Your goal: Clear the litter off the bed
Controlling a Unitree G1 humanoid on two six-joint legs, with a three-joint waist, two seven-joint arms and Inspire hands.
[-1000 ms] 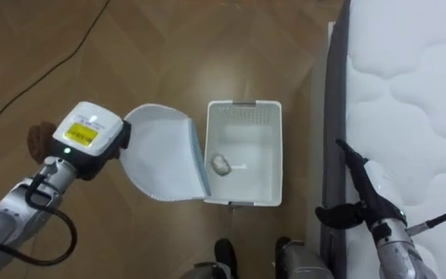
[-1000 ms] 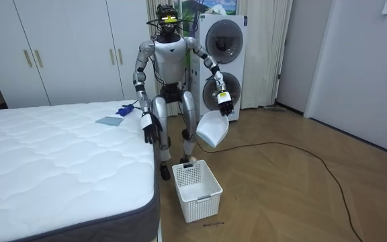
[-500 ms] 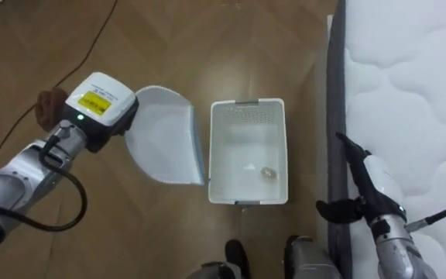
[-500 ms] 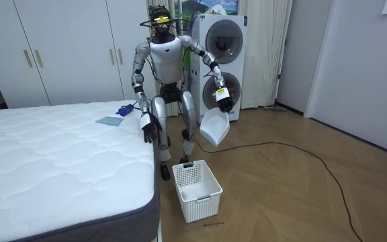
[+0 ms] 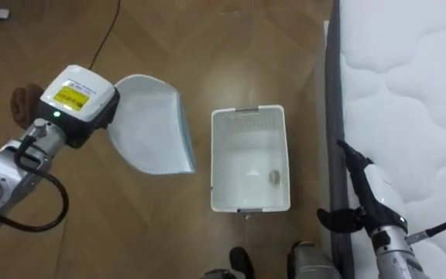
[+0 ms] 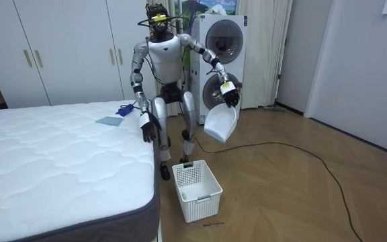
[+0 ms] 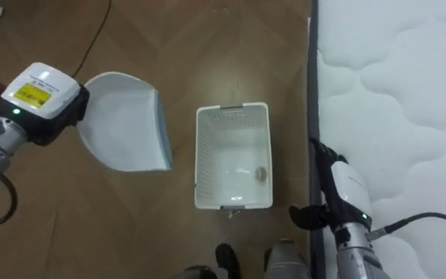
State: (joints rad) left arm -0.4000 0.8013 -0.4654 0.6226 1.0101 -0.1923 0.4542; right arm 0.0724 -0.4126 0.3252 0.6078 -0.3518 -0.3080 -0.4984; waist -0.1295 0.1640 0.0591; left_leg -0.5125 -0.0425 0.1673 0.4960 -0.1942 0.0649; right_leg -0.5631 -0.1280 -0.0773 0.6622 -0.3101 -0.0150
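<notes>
Where mattress meets floor, a basket holds perhaps paper.

A white dustpan hangs tilted in the air, its straight open edge facing a white perforated basket just beside it. The basket stands upright on the floor near the white quilted bed, with a small crumpled scrap lying inside.

Basket on floor btwn dustpan (L) & bed (R)
</notes>
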